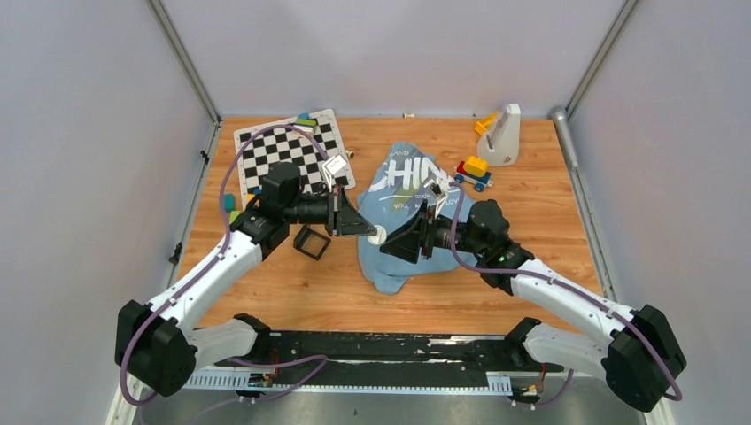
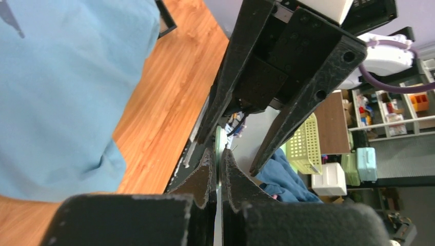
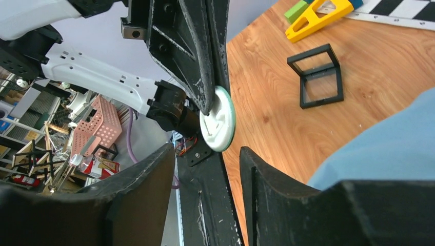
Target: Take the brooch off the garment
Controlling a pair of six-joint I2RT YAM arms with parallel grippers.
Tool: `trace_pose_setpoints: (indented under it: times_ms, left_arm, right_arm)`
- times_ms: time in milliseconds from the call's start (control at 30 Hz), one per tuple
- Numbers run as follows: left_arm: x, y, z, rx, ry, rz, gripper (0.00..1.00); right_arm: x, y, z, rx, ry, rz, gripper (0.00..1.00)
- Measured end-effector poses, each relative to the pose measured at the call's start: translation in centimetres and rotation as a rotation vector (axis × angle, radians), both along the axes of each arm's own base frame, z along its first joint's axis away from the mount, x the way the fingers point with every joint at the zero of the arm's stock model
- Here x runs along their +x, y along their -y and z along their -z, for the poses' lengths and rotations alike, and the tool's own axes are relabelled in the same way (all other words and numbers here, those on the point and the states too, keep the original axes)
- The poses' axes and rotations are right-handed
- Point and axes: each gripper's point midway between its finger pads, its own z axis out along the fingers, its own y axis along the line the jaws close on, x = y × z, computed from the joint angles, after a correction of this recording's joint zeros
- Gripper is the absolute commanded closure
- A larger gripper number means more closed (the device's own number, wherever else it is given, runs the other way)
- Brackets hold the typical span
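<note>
The brooch (image 1: pixel 377 235) is a small round disc with a white back and a green rim. My left gripper (image 1: pixel 372 231) is shut on it, holding it in the air over the left part of the garment (image 1: pixel 409 181), a light blue T-shirt with white lettering. The left wrist view shows the disc edge-on (image 2: pixel 218 139) between the closed fingertips of that gripper (image 2: pixel 218 155). My right gripper (image 1: pixel 384 249) faces it from the right. In the right wrist view this gripper (image 3: pixel 207 152) is open and empty, just short of the brooch (image 3: pixel 218 123).
A checkerboard (image 1: pixel 292 149) lies at the back left and a black square frame (image 1: pixel 311 242) sits under the left arm. A toy block stack (image 1: pixel 474 172) and a white stand (image 1: pixel 502 135) are at the back right. A yellow triangular frame (image 3: pixel 319 15) lies beside the board.
</note>
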Motion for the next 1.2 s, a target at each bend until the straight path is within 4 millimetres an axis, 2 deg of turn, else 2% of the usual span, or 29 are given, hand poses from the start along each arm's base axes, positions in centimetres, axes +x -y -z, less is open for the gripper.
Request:
trace_pose_setpoints:
  times_ms: [233, 333, 633, 733, 933, 1200]
  left_arm:
    - [-0.5, 0.2, -1.8, -0.063, 0.030, 0.034, 1.00]
    - [-0.7, 0.2, -2.3, -0.074, 0.048, 0.039, 1.00]
    - [-1.1, 0.2, -2.4, -0.085, 0.057, 0.059, 1.00]
    - [-1.2, 0.1, -2.5, -0.087, 0.061, 0.059, 1.00]
    - [-1.2, 0.1, -2.7, -0.093, 0.070, 0.060, 1.00]
    - [-1.6, 0.0, -2.5, -0.097, 0.069, 0.074, 1.00]
  right_arm:
    - [0.3, -0.8, -0.7, 0.030, 0.017, -0.008, 0.63]
    - [0.5, -0.9, -0.9, 0.042, 0.015, -0.003, 0.63]
    - [0.5, -1.0, -1.7, 0.072, 0.016, 0.000, 0.61]
    - [0.5, -1.0, -1.8, 0.074, 0.013, 0.001, 0.69]
    - [0.4, -1.1, -2.5, 0.085, 0.015, -0.003, 0.68]
    - [0.3, -1.2, -3.4, 0.102, 0.003, -0.013, 0.77]
